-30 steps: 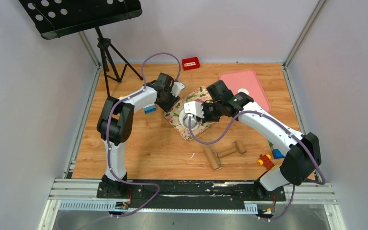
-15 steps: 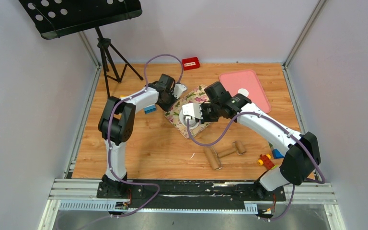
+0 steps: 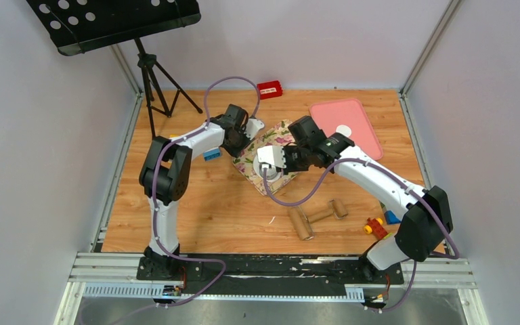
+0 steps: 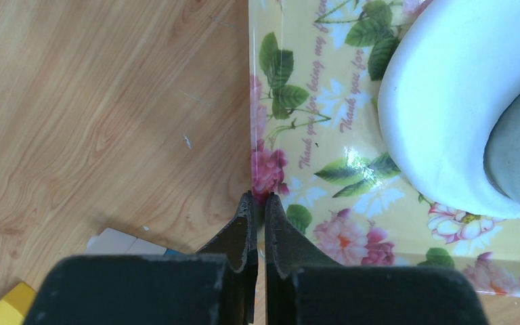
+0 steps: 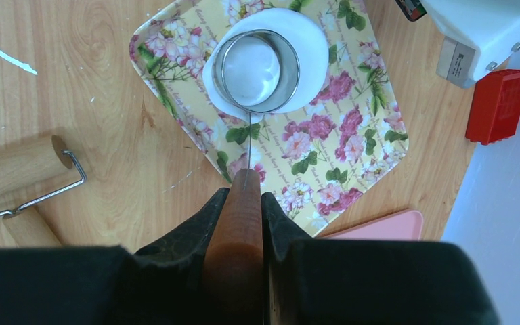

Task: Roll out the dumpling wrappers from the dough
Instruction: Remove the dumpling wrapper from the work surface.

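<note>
Left wrist view has the left gripper (image 4: 257, 198) pinched almost fully closed on the rim of the floral tray (image 4: 325, 135), one finger on the table (image 4: 108, 101) side and one on the tray side. At 2 o'clock from those tips lies the dough (image 4: 440, 108), a flattened white sheet with a rounded edge, resting on the floral tray. A pale block (image 4: 118, 242) with a blue edge peeks out at 8 o'clock. Right wrist view has the right gripper (image 5: 244, 195) clamped on the wooden handle of the cutter (image 5: 257, 71). Its metal ring sits flat on the dough at 12 o'clock from the fingers, with dough filling the ring and showing outside it all round, widest toward 2 o'clock. From above, the floral tray sits mid-table between the two grippers, the left one at its 10 o'clock edge and the right one over its 3 o'clock side. A pink tray (image 3: 362, 125) lies at 2 o'clock from it, apart from it, and carries one round white wrapper (image 3: 343, 129) just beside the right arm. A rolling pin (image 3: 317, 217) lies on the table at 5 o'clock from the floral tray, and a red block (image 3: 269, 89) lies at 12 o'clock, near the far wall.
</note>
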Tool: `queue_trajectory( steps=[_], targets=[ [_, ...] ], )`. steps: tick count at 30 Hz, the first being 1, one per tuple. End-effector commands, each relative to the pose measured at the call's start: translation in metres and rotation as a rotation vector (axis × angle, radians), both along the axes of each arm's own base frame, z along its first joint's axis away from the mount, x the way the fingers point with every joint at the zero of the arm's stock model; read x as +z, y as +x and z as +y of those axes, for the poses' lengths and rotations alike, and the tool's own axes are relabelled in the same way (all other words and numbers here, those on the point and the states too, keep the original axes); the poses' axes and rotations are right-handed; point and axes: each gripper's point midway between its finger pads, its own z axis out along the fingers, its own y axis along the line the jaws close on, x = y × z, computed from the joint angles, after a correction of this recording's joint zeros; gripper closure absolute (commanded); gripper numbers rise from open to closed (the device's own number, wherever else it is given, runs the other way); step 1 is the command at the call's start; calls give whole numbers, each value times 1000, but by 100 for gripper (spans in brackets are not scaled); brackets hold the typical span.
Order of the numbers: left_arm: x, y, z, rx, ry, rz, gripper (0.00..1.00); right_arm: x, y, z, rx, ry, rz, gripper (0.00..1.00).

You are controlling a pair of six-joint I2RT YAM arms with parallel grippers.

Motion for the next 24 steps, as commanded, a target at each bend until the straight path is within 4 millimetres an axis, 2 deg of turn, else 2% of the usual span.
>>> queue_trajectory(
  steps=[1, 12, 19, 24],
  targets=[
    [-17, -10, -2, -74, 60, 43, 100, -5, 18, -7, -50, -49, -57, 100],
    [-22, -17, -8, -108, 59, 68, 100, 6, 22, 13, -28, 34, -36, 100],
    [-22, -20, -10, -128, 55, 81, 100, -1, 36, 18, -52, 28, -42, 100],
    [-23, -25, -13, -147, 52, 93, 100, 5, 46, 24, -55, 63, -48, 100]
  ],
)
